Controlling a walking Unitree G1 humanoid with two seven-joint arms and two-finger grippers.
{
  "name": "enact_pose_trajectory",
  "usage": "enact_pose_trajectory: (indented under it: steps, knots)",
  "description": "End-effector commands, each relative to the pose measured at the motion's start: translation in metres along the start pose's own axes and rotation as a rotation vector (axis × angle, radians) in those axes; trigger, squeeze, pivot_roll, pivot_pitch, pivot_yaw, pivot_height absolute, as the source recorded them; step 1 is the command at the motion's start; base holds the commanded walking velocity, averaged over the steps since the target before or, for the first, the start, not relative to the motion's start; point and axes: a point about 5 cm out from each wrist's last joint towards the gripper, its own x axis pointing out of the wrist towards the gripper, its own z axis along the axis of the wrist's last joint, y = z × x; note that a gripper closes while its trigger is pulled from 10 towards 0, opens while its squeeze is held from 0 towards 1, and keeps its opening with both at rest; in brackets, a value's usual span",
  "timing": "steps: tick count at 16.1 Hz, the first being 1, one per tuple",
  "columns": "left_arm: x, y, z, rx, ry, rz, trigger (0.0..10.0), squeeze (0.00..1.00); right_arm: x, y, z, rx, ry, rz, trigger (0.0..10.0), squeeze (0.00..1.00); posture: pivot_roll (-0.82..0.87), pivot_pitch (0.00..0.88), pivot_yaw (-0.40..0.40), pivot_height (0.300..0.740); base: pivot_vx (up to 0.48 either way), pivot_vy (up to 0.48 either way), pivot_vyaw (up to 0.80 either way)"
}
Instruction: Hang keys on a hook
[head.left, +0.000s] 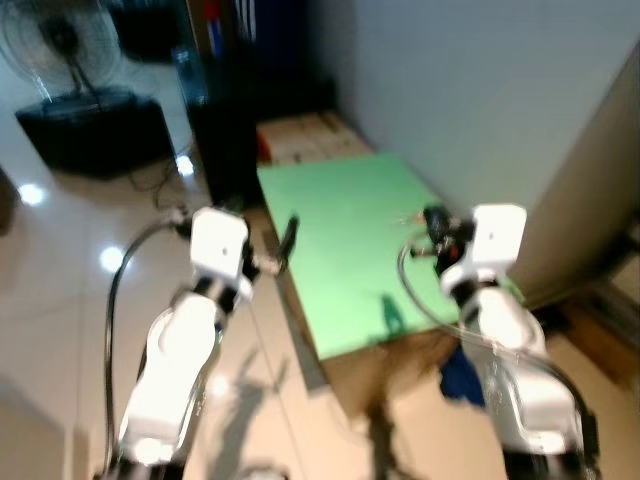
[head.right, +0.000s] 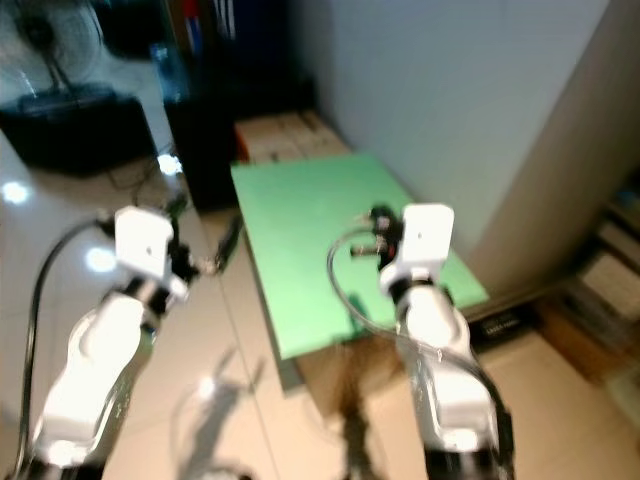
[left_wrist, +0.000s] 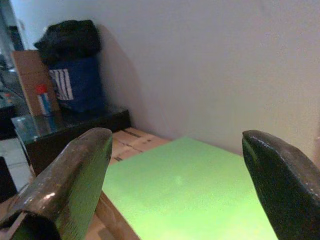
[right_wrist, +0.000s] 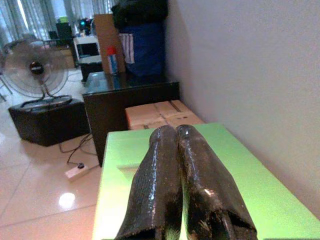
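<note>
keys too blurred to discern; left hand (left_wrist: 175, 185) spread wide, right hand (right_wrist: 182, 175) pressed closed

One green board (head.left: 345, 250). One fan (right_wrist: 35, 70). Two cardboard boxes (right_wrist: 160, 112) at board's far edge. One blue bin (right_wrist: 145, 50). One power strip (right_wrist: 77, 171) on floor (right_wrist: 40, 175).

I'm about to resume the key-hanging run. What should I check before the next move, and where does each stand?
1. Left pincer open: ok.
2. Right pincer shut, fingers pressed together: ok.
3. Keys held in the right pincer: not ok; nothing shows between its fingers.
4. Hook located: cannot tell.
5. Green board under both pincers, bare in the wrist views but for a small flat thing: ok.
6. Head views sharp: not ok, blurred.
</note>
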Motion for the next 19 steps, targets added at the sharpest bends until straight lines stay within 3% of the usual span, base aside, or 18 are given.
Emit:
enact_pose_trajectory:
  steps: [1, 8, 11, 16, 19]
  knots:
    - [0.0, 0.0, 0.002, 0.006, -0.007, 0.002, 10.0, 0.0, 0.001, 0.0, 0.006, -0.029, -0.02, 0.006, 10.0, 0.0, -0.04, 0.0, 0.004, 0.74, 0.0, 0.0, 0.8]
    - [-0.007, -0.003, -0.001, 0.016, 0.036, 0.001, 10.0, 0.0, 0.003, 0.015, 0.006, -0.031, -0.012, 0.143, 10.0, 0.0, -0.02, 0.0, -0.014, 0.74, 0.0, 0.0, 0.8]
    - [-0.014, -0.001, -0.002, 0.073, 0.046, -0.009, 10.0, 0.0, 0.004, 0.019, 0.006, -0.041, -0.008, 0.22, 10.0, 0.0, 0.0, 0.0, -0.02, 0.74, 0.0, 0.0, 0.8]
    - [-0.02, -0.012, 0.005, 0.045, -0.005, -0.077, 10.0, 0.0, 0.005, 0.017, 0.001, -0.044, 0.003, 0.239, 10.0, 0.0, 0.02, 0.0, -0.027, 0.74, 0.0, 0.0, 0.8]
    - [-0.026, -0.017, 0.003, 0.057, 0.003, -0.116, 10.0, 0.0, -0.003, 0.015, -0.014, -0.031, 0.044, 0.219, 10.0, 0.0, 0.03, 0.0, -0.011, 0.74, 0.0, 0.0, 0.8]
